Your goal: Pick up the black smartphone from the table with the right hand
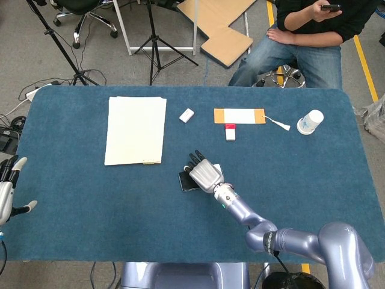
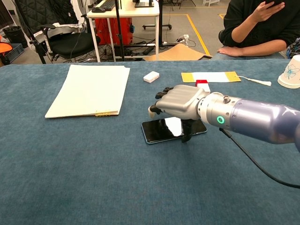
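**Bench contents, left to right**

- Left robot hand (image 1: 7, 189): off the bench's left edge, fingers apart, holding nothing.
- Paper stack (image 1: 136, 129): cream sheets lying flat in the left half of the bench (image 1: 72, 229), reaching toward the far edge.
- White block (image 1: 186, 115): small, near the far edge, just right of the paper stack.
- Black smartphone (image 2: 159, 131): flat on the bench about midway between near and far edges, screen up; its right end is covered from above.
- Right robot hand (image 2: 180, 104): palm down over the black smartphone, fingers curled downward, thumb reaching to the phone's near edge; a closed grip cannot be told, and the phone lies flat.
- Orange-edged card (image 1: 239, 116): near the far edge, right of centre, with a small red-and-white item (image 1: 230, 131) just in front of it.
- Paper cup (image 1: 310, 121): near the far right corner, standing upside down.
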### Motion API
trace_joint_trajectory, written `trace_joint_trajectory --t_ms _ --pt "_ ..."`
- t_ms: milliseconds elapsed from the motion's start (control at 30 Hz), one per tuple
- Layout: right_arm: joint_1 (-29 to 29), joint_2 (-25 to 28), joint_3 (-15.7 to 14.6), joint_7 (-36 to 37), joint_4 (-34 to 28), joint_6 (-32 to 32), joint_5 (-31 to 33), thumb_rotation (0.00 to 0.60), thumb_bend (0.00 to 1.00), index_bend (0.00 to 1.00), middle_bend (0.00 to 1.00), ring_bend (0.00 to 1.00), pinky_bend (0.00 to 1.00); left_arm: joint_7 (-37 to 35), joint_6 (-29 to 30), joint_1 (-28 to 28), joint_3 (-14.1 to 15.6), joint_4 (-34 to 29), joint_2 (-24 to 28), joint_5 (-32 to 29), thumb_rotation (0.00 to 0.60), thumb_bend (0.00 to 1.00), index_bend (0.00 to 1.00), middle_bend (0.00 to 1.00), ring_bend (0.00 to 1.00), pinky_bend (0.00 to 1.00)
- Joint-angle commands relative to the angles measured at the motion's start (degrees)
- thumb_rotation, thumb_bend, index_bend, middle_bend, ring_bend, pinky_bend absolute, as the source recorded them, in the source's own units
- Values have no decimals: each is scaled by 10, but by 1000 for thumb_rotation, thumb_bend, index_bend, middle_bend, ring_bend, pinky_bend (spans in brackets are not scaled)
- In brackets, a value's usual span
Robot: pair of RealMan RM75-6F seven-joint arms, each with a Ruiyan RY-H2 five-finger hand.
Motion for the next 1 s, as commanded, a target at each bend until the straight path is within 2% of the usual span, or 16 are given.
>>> trace_joint_trajectory --t_ms 33,233,333,533,700,1000 --pt "8 -8 -4 -12 3 2 9 600 15 234 230 0 0 1 -1 -1 0 0 0 -2 600 0 0 0 0 0" --pt "17 -13 -15 -26 15 -5 19 600 33 243 256 0 0 -3 0 -1 -1 1 1 -3 600 0 0 0 0 0" --pt "21 -15 -20 -32 17 -8 25 600 61 281 285 0 0 -3 -4 -2 -1 2 0 -4 600 0 0 0 0 0" --pt "24 -17 -22 -28 14 -1 27 600 200 407 417 16 0 -2 -5 -3 0 3 -1 -3 600 0 0 0 0 0" --pt "13 -11 -13 27 0 16 13 600 257 447 475 75 0 -2 -4 -3 1 2 0 -2 600 0 0 0 0 0" --pt "-21 22 11 181 -49 61 -35 600 296 456 484 106 0 -6 2 0 4 -3 3 8 600 0 0 0 0 0"
